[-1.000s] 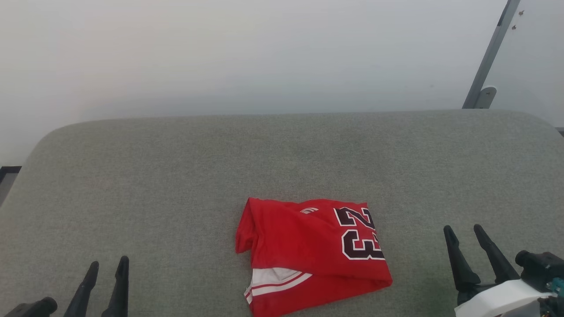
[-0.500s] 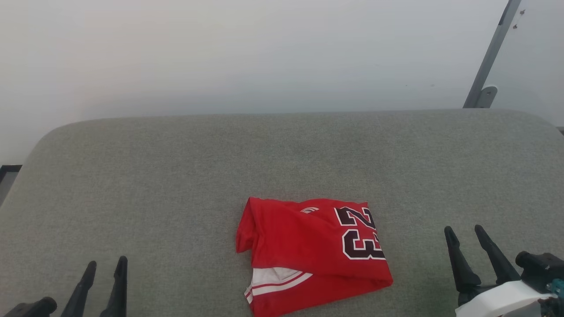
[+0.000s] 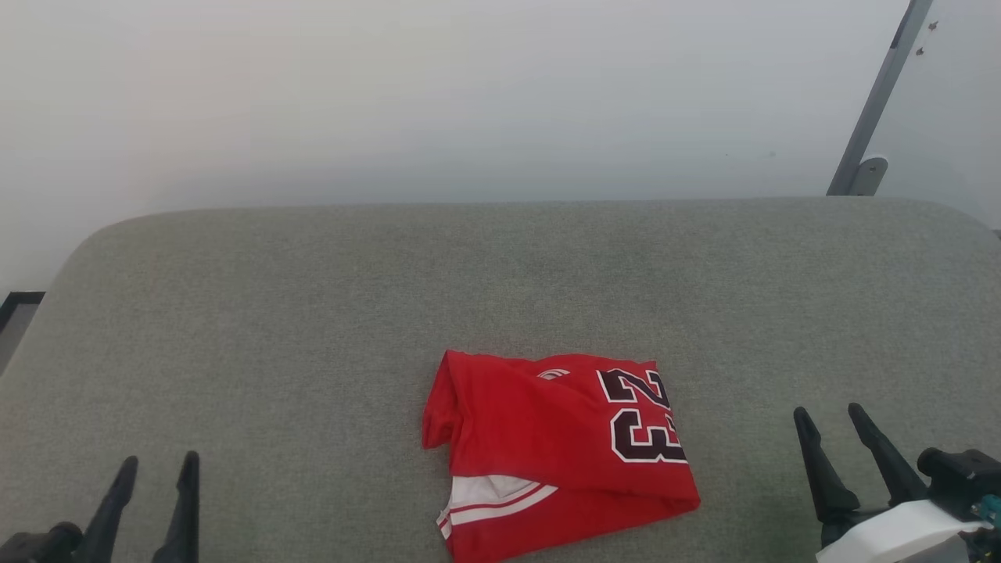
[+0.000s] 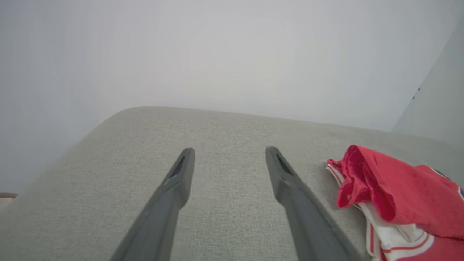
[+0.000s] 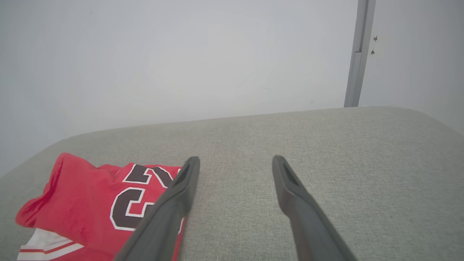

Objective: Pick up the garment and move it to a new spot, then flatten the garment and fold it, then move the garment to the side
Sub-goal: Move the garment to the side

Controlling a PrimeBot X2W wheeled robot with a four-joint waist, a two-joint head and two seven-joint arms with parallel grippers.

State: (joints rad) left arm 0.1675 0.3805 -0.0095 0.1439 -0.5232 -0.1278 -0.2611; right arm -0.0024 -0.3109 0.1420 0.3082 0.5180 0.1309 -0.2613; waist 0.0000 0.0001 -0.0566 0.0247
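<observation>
The red number 23 jersey (image 3: 547, 446) lies on the grey fabric-covered counter (image 3: 313, 313), at its near edge and slightly right of centre. It is doubled over into a loose packet. The dark "23" faces up on its right part, a white sleeve end with red stripes (image 3: 489, 500) shows at the near left corner, and a bunched fold (image 3: 442, 407) stands up along its left edge. The packet looks rumpled rather than crisply squared, so I judge the pick-up and relocation has not begun.

Both arms sit back at the near edge, one on either side of the jersey and well apart from it. The left gripper (image 3: 158, 463) is at the near left and the right gripper (image 3: 827, 412) at the near right. The spacing fits a parked pose that leaves the cloth open to the head camera.

In its wrist view the left gripper (image 4: 229, 150) has its fingers spread wide with nothing between them, and the jersey (image 4: 398, 195) lies off to its right. The right gripper (image 5: 235, 159) is likewise released and empty, with the jersey (image 5: 83, 203) to its left, partly behind one finger in that view.

The raised left fold gives a likely first purchase, since flat layers would be harder to pinch.
</observation>
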